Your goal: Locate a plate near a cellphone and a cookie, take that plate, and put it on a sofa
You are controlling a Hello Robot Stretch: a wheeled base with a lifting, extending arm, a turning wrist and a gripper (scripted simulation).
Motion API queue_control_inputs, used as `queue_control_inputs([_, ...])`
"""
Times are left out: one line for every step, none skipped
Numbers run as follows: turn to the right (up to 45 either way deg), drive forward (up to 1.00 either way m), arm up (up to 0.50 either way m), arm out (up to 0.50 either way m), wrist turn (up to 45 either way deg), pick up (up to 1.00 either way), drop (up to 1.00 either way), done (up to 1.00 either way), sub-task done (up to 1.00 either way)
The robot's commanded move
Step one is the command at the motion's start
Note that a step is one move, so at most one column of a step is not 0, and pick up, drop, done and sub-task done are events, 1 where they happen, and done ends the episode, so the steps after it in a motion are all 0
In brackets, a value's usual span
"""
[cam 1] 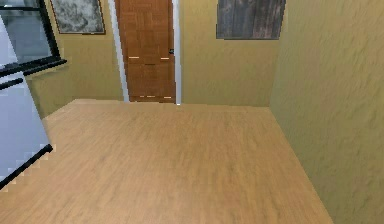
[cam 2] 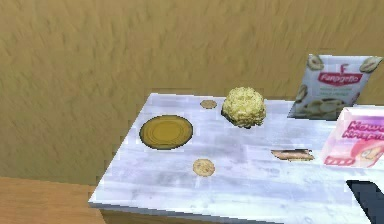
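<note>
Ochre walls [cam 1: 330, 80], wooden floor [cam 1: 170, 160], panelled door [cam 1: 147, 50]

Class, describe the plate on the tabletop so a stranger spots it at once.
Find the pale tabletop against the tan wall. Near its left end lies the plate, a flat golden-brown disc. It is much wider than the two small cookies beside it and flat, unlike the lumpy yellow ball to its right.
</note>
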Motion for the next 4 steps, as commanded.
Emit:
queue_control_inputs([0.0, 0.00, 0.50, 0.00, 0.0, 0.00, 0.00, 0.00, 0.00])
queue_control_inputs([0.0, 0.00, 0.38, 0.00, 0.0, 0.00, 0.00, 0.00, 0.00])
queue_control_inputs([0.0, 0.00, 0.00, 0.20, 0.0, 0.00, 0.00, 0.00, 0.00])
queue_control_inputs([0.0, 0.00, 0.00, 0.00, 45.0, 0.00, 0.00, 0.00, 0.00])
